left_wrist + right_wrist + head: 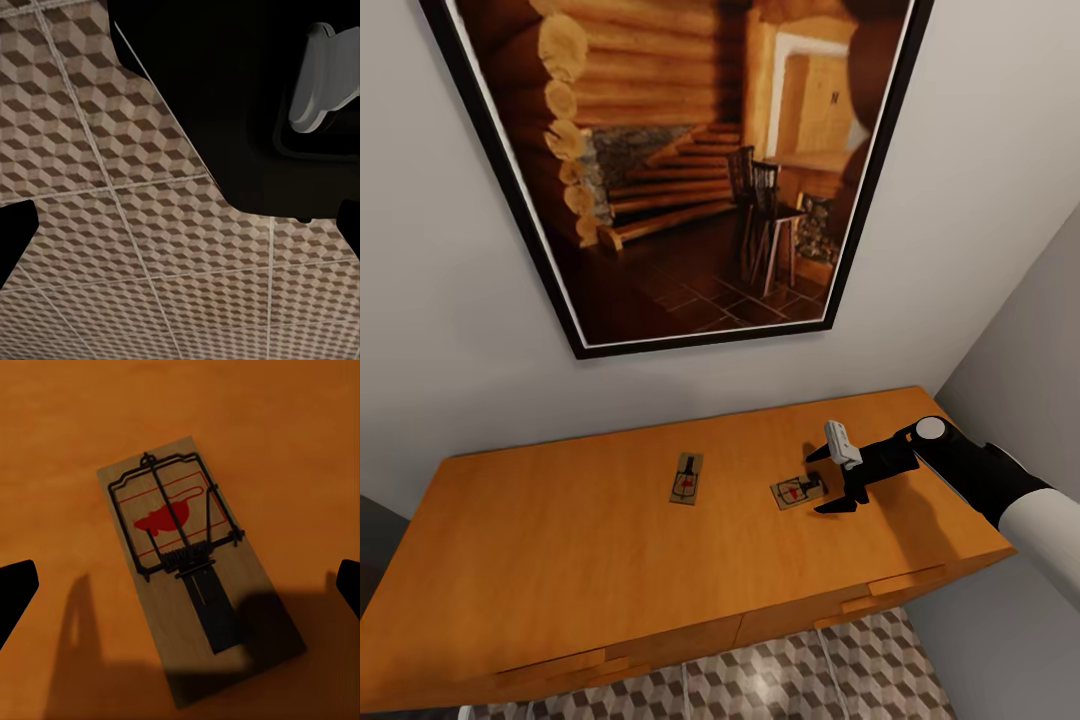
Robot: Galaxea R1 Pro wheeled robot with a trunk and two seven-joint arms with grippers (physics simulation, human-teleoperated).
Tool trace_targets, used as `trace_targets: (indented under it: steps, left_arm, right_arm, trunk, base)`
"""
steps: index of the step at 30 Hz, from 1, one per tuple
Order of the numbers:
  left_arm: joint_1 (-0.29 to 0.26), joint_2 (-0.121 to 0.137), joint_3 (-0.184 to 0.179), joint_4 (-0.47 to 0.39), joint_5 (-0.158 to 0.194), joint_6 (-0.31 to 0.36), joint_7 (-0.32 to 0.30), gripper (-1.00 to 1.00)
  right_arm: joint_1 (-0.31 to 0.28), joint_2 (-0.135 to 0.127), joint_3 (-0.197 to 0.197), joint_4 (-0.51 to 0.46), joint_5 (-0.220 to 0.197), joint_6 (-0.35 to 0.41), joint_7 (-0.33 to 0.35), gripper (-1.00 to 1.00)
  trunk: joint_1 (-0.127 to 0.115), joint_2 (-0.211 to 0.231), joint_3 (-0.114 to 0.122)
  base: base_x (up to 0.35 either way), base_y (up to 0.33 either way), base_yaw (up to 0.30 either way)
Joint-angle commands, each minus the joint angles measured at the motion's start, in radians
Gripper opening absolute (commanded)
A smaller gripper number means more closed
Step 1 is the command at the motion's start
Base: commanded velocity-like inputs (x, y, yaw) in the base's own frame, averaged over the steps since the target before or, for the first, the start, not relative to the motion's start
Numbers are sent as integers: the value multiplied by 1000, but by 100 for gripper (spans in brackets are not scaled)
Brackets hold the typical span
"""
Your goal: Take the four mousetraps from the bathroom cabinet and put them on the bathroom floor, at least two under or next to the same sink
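Head view: two mousetraps lie flat on the orange-brown cabinet [560, 540] top, one [686, 478] near the middle, the other [798, 491] just beside the right gripper [822, 482], whose fingers are spread wide above it.

Left wrist view: cube-patterned bathroom floor [150, 255] below; I cannot tell the left gripper's spread.

Right wrist view: the mousetrap [196, 562] lies between the wide-apart fingertips [15, 592], untouched.

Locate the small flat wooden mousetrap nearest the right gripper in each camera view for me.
Head view: the flat brown wooden mousetrap lies on the orange-brown cabinet top, just left of the open right gripper.
Right wrist view: mousetrap fills the centre.
Left wrist view: not in it.
Shared landmark: the orange cabinet top.
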Motion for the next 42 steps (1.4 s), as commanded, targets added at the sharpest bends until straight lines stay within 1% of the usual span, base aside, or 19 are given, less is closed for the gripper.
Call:
trace_targets:
  steps: [1, 13, 24, 42]
  left_arm:
    - [-1, -1, -9, 2, 7, -6, 2, 100]
    - [-1, -2, -9, 2, 7, -6, 1, 100]
    - [-1, -2, -9, 1, 7, -7, 1, 100]
    - [-1, -8, -9, 1, 7, -7, 1, 100]
  right_arm:
    - [-2, -1, 6, 1, -6, -9, -2, 100]
    - [-2, -2, 6, 1, -6, -13, -34, 100]
    - [-2, -2, 6, 1, -7, -57, -71, 100]
    - [-2, -1, 6, 1, -7, -66, -80, 100]
  trunk:
    - [1, -2, -2]
    - [1, -2, -10]
    - [1, -2, -11]
    - [1, -2, -11]
  base:
    - [0, 0, 0]
    - [0, 0, 0]
    - [0, 0, 0]
    - [0, 0, 0]
